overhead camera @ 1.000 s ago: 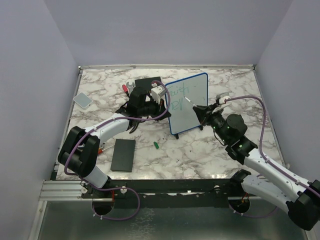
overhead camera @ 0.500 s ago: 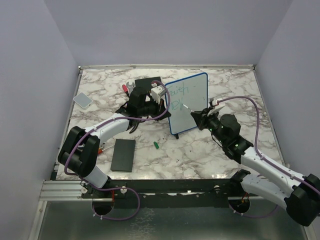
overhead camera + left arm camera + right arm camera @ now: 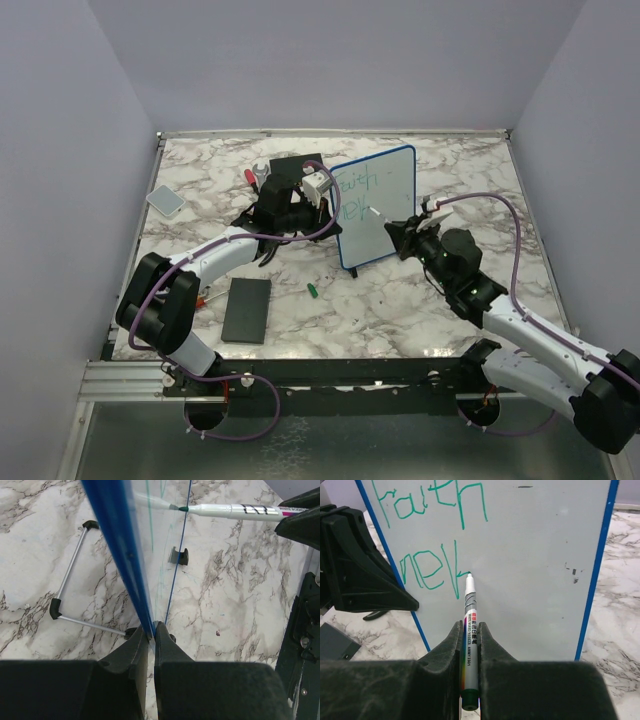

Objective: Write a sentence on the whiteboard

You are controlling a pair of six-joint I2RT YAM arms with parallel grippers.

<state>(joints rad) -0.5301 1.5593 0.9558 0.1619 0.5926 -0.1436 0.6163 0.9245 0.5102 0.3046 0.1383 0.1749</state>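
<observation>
1. Holding the whiteboard (image 3: 375, 205) upright with my left gripper (image 3: 151, 630); the jaws are narrow and pinched on the blue frame at the board's left edge.
2. The board stands mid-table on the marble table (image 3: 400, 300), its white face turned toward my right arm.
3. My right gripper (image 3: 470, 630) is clamped tight on a white marker (image 3: 469, 605). The barrel runs between the fingers with the tip pointing forward.
4. The marker tip touches the white face at the end of the last green stroke in the second line.
5. The sentence (image 3: 461, 510) is green and in two lines at the upper left of the face. The top line reads "Faith"; I can't read the lower letters for sure.
6. Elsewhere, a black slab (image 3: 247, 309) lies flat near my left arm. A small green cap (image 3: 312, 290) sits near the board's front, and a grey pad (image 3: 165, 200) is at far left.
</observation>
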